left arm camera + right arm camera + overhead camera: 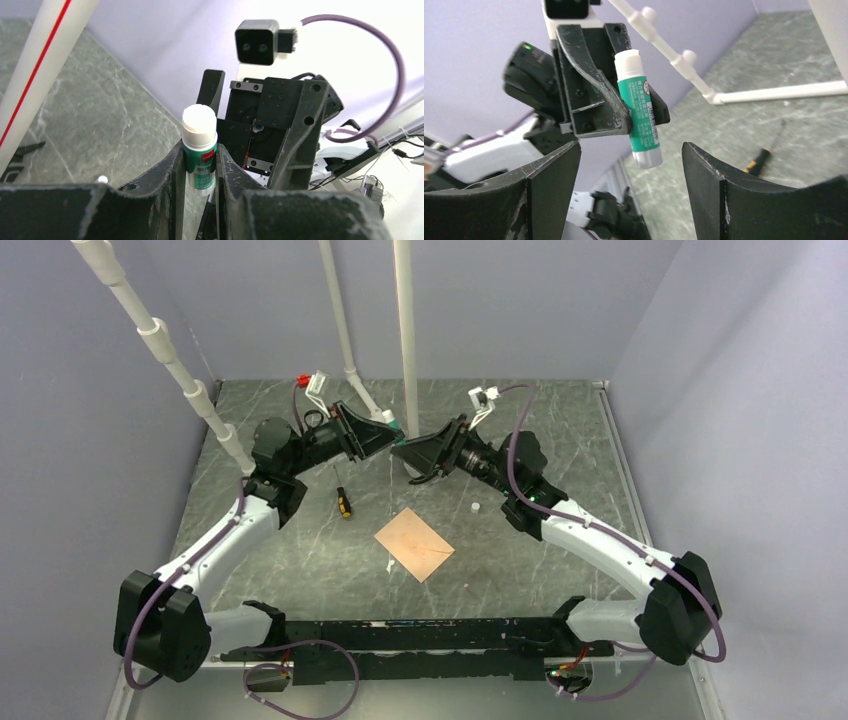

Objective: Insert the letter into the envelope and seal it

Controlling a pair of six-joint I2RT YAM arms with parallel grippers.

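Near the tabletop's (300, 560) middle lay the envelope (414, 543), open room all round it; the letter could not be told apart from it. Farther back, the left gripper (200, 167) clamped a green glue stick (199, 150), and the right gripper (629, 150) faced it, jaws wide, empty.

Glossy plastic glue stick (640, 107); matt peach paper envelope (414, 544); grey marbled table (300, 560), probably smooth laminate.

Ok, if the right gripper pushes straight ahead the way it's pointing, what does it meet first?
Most likely the glue stick clamped in the left gripper. It sits dead ahead, framed between the open fingers of the right gripper. I can't judge how far off it is.
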